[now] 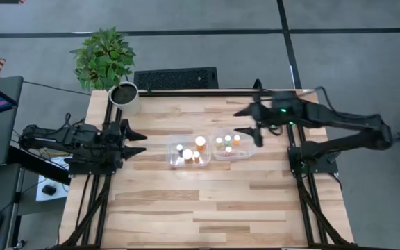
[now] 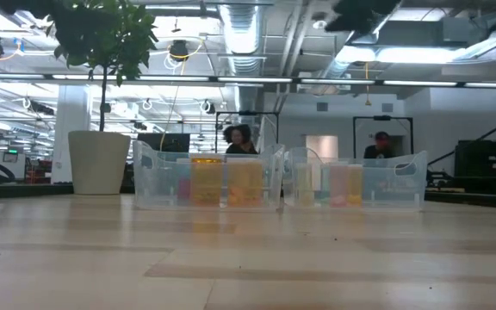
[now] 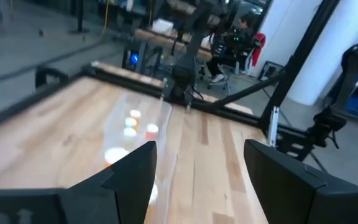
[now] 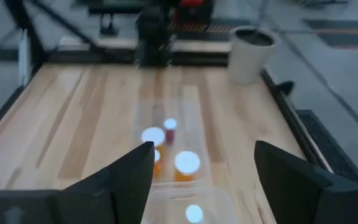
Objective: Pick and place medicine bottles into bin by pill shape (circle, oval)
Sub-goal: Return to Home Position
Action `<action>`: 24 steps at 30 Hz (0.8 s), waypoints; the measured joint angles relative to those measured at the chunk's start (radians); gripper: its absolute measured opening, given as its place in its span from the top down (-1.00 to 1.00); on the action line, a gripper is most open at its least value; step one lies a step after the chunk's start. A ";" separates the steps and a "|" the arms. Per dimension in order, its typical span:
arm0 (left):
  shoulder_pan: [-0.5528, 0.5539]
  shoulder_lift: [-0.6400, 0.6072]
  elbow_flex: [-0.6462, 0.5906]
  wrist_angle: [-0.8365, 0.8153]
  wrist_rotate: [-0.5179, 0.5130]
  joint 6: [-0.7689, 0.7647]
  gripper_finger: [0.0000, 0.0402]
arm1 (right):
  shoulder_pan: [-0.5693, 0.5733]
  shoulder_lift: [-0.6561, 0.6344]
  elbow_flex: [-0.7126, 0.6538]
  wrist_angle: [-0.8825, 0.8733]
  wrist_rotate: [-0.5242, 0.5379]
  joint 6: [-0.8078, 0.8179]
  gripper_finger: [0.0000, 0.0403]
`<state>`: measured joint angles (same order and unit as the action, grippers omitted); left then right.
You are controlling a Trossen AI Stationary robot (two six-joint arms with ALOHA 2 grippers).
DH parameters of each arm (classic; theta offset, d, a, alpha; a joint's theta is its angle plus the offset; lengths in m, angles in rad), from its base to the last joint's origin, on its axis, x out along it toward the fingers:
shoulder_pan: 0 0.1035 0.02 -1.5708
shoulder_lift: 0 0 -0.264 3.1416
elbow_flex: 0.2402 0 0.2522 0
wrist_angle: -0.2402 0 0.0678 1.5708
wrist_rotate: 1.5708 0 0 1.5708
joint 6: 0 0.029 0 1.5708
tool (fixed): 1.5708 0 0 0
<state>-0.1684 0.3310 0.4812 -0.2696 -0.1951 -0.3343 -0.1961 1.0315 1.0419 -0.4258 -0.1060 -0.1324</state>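
Bottles (image 1: 187,154) in left bin (image 1: 171,158) and in right bin (image 1: 247,153) just beside it, left gripper (image 1: 139,142) near left bin's outer side, jaws wide, empty, right gripper (image 1: 245,121) beyond, by right bin, jaws wide, empty

The table (image 1: 207,208) half away from the plant pot (image 1: 124,97) lies bare, open to a pass from either side. Mid-table the left bin (image 1: 172,139) and right bin (image 1: 245,154) stand just beside each other, seemingly touching, barring a low crossing. The right gripper (image 1: 247,122) hangs at the right bin's outer edge. Bare wood separates the left gripper (image 1: 139,142) from the left bin.
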 joint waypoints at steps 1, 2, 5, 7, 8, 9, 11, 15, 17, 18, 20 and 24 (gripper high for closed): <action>0.000 -0.004 0.000 0.008 -0.004 0.017 -0.17 | -0.012 -0.057 -0.070 0.049 0.000 0.025 -0.42; 0.000 -0.009 0.000 0.019 -0.010 0.032 -0.17 | -0.021 -0.116 -0.139 0.087 0.001 0.046 -0.42; 0.000 -0.040 0.000 0.049 -0.002 0.097 -0.17 | -0.036 -0.266 -0.329 0.200 0.002 0.100 -0.42; 0.000 -0.082 0.000 0.047 0.011 0.135 -0.17 | -0.038 -0.342 -0.433 0.268 0.001 0.139 -0.42; 0.000 -0.107 0.000 0.046 0.017 0.147 -0.17 | -0.040 -0.373 -0.478 0.301 0.001 0.161 -0.42; 0.000 -0.137 -0.001 0.042 0.025 0.157 -0.17 | -0.042 -0.400 -0.521 0.326 0.002 0.181 -0.42; 0.000 -0.200 -0.016 0.049 0.048 0.165 -0.17 | -0.042 -0.450 -0.587 0.362 0.002 0.211 -0.42; 0.000 -0.332 -0.081 0.010 0.058 0.154 -0.17 | -0.041 -0.513 -0.678 0.415 0.002 0.240 -0.42; 0.001 -0.325 -0.106 -0.019 0.050 0.143 -0.17 | -0.041 -0.529 -0.718 0.453 0.002 0.241 -0.42; 0.001 -0.321 -0.117 -0.041 0.055 0.141 -0.17 | -0.041 -0.536 -0.738 0.482 0.001 0.241 -0.42; 0.001 -0.302 -0.137 -0.004 0.049 0.145 -0.17 | -0.041 -0.539 -0.779 0.536 0.002 0.242 -0.42; 0.002 -0.327 -0.211 -0.003 0.024 0.154 -0.17 | -0.047 -0.547 -0.875 0.640 0.005 0.246 -0.42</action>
<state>-0.1665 0.0039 0.2698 -0.2729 -0.1715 -0.1800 -0.2427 0.4847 0.1672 0.2143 -0.1011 0.1136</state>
